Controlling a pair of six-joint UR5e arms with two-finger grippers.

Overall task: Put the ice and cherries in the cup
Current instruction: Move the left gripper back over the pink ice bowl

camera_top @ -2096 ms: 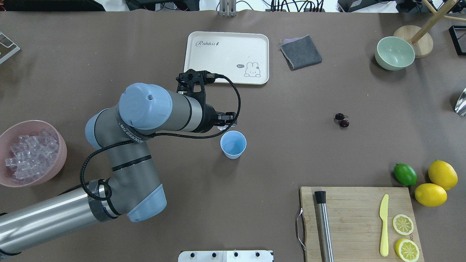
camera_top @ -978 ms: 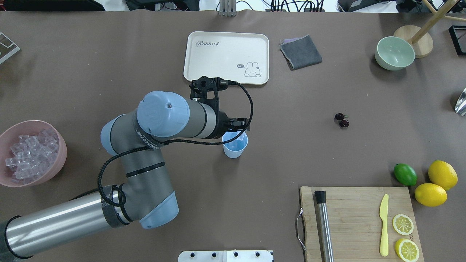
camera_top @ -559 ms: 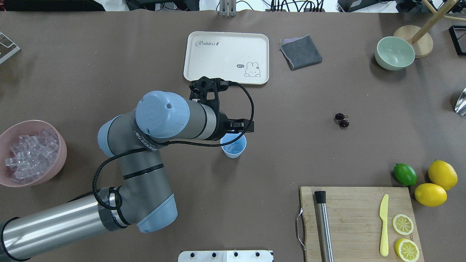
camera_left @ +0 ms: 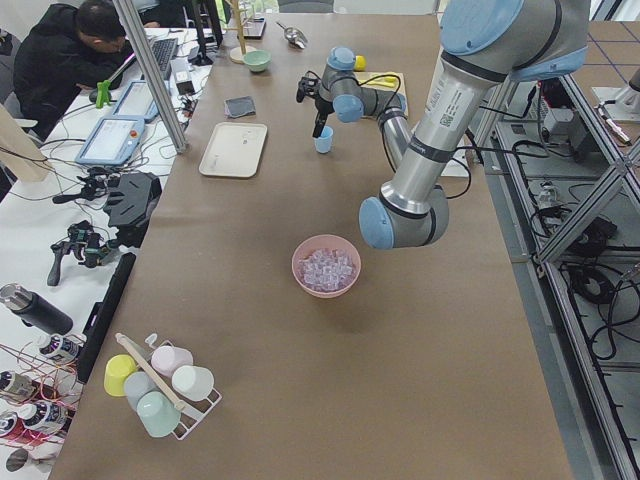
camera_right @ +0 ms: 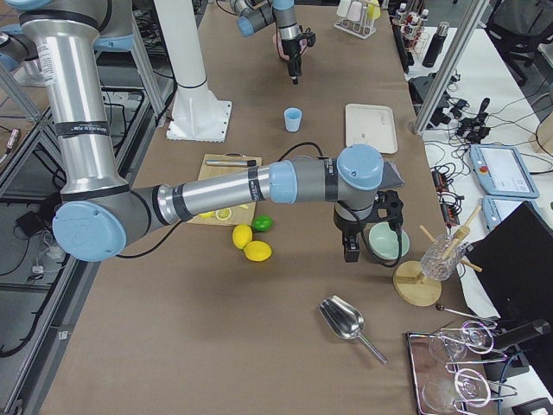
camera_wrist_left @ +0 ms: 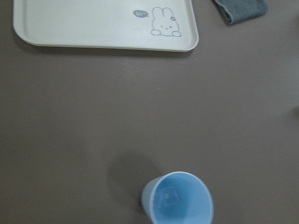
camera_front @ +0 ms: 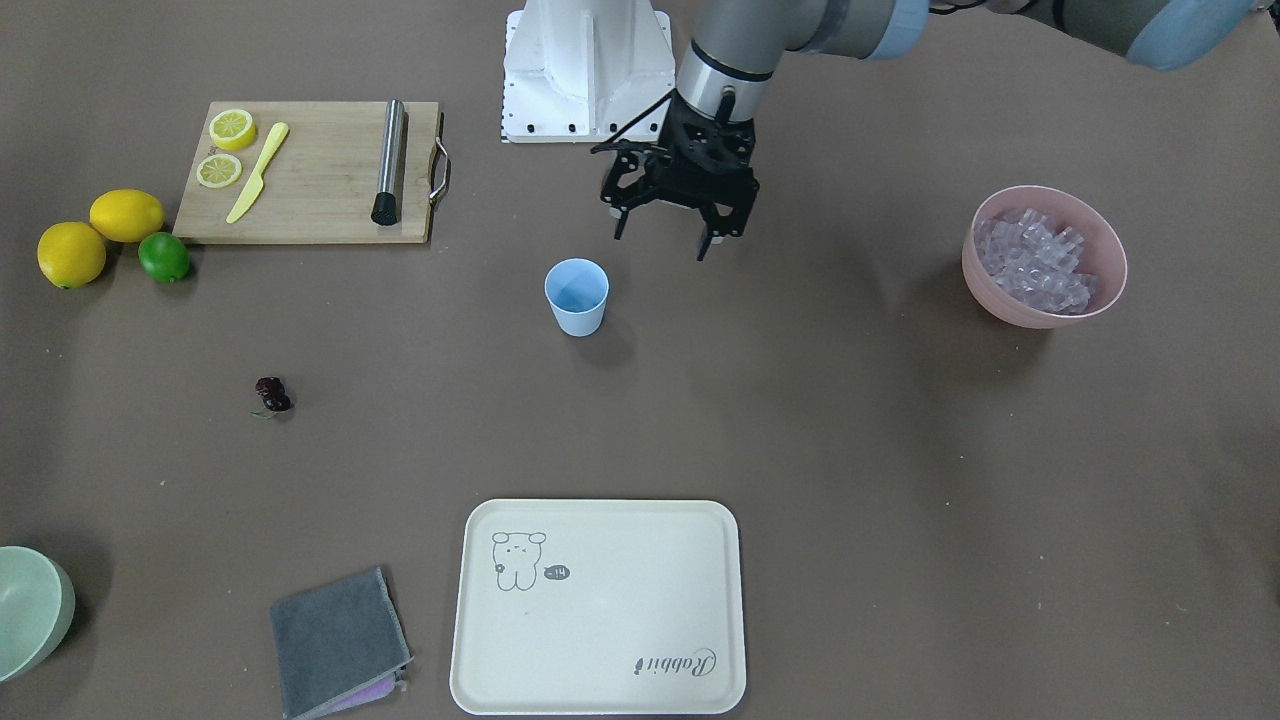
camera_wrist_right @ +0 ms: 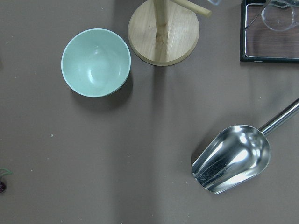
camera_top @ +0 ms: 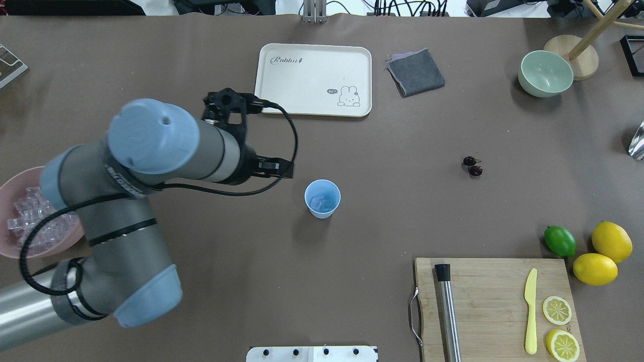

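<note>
The light blue cup (camera_top: 322,199) stands upright mid-table, also low in the left wrist view (camera_wrist_left: 180,201). One clear ice cube (camera_wrist_left: 168,197) lies at its bottom. My left gripper (camera_front: 662,240) hangs open and empty above the table, beside the cup on the pink bowl's side. More ice (camera_front: 1035,255) fills the pink bowl (camera_front: 1040,312), half hidden under my arm in the overhead view. The cherries (camera_top: 472,166) lie on the table, well away from the cup on its other side. My right gripper (camera_right: 350,251) hovers by the pale green bowl; it is open and empty.
A cream tray (camera_top: 312,80) and a grey cloth (camera_top: 415,72) lie at the far side. A pale green bowl (camera_wrist_right: 96,62), a wooden stand (camera_wrist_right: 163,32) and a metal scoop (camera_wrist_right: 231,158) sit below the right wrist. A cutting board (camera_top: 495,301), a lime (camera_top: 560,241) and lemons are near.
My left gripper came over the cup and opened; an ice cube now lies in the cup. The arm has since swung back towards the pink bowl.
</note>
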